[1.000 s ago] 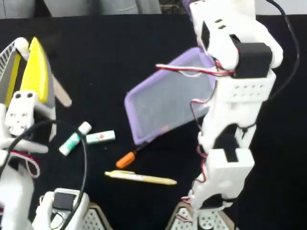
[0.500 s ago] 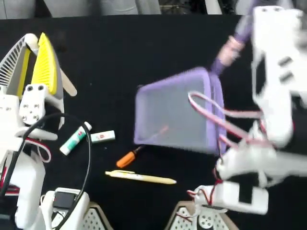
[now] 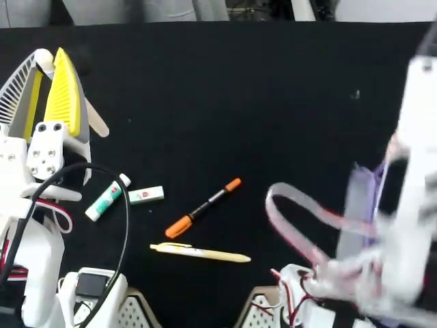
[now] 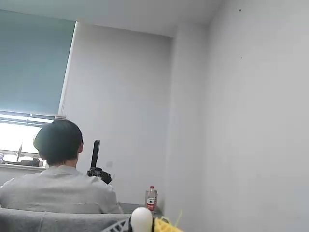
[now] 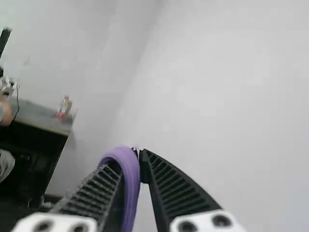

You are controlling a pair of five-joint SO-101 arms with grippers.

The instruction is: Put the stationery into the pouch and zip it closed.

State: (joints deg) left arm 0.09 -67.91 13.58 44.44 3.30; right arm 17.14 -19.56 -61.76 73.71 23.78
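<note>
Stationery four: orange pen (image 3: 203, 208), yellow pen (image 3: 200, 253), glue stick (image 3: 107, 198), eraser (image 3: 146, 195); right hand (image 5: 136, 158) clamps one pouch (image 5: 128, 180).

The glue stick (image 3: 107, 198) lay at the near left of the table (image 3: 205, 89), with the eraser (image 3: 145, 195) just to its right. Farther right lay the marker (image 3: 203, 208), and the pen (image 3: 200, 253) lay just nearer than it. The left gripper (image 3: 51, 56) stood beyond the glue stick, at the far left. Well apart at the near right, the pouch (image 5: 128, 174) sat between the jaws of the right gripper (image 5: 133, 157).
</note>
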